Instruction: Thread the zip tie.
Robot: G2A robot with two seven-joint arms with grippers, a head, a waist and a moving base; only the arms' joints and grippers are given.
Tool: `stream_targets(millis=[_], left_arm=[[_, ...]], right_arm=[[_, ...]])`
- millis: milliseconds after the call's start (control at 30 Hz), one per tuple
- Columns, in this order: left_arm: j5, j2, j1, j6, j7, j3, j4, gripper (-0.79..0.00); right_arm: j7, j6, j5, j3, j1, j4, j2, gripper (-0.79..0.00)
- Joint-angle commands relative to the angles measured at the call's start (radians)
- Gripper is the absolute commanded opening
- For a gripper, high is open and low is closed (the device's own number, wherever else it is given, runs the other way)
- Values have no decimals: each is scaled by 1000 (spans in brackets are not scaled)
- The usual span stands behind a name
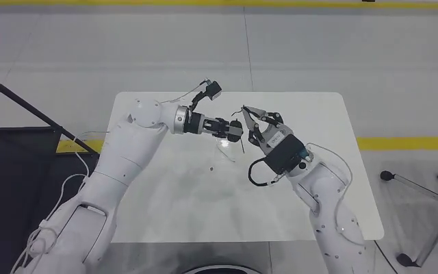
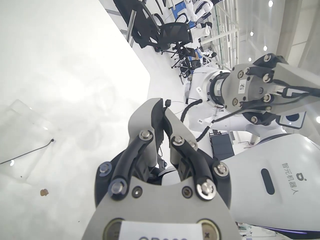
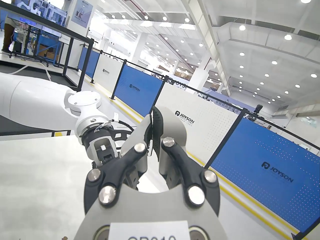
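From above, my left claw (image 1: 237, 129) and right claw (image 1: 245, 110) meet tip to tip over the table (image 1: 171, 205), and the zip tie (image 1: 241, 142) dangles between them.

At my left wrist, the claw (image 2: 162, 106) is clamped tight on the tie, whose head (image 2: 168, 103) pokes past the tips.

At my right wrist, the claw (image 3: 153, 116) is pinched together. I cannot tell whether it has the tail.

I should hold the head still and feed the tail squarely into the slot.

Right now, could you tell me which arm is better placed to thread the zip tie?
Probably the right: the left gripper is shut on the zip tie, its head poking out as a steady target, while the right gripper, close beside it, seems to pinch the thin tail.
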Motion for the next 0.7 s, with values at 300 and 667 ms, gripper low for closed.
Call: stream_targets(millis=[300,667], left_arm=[[-21,1,-11,-7,7,24,16,-785],[-21,1,-11,-7,7,24,16,-785]], right_arm=[[-29,-46,-60,20,14,4,20,-785],[-27,-62,-66,24,33,40,34,-785]])
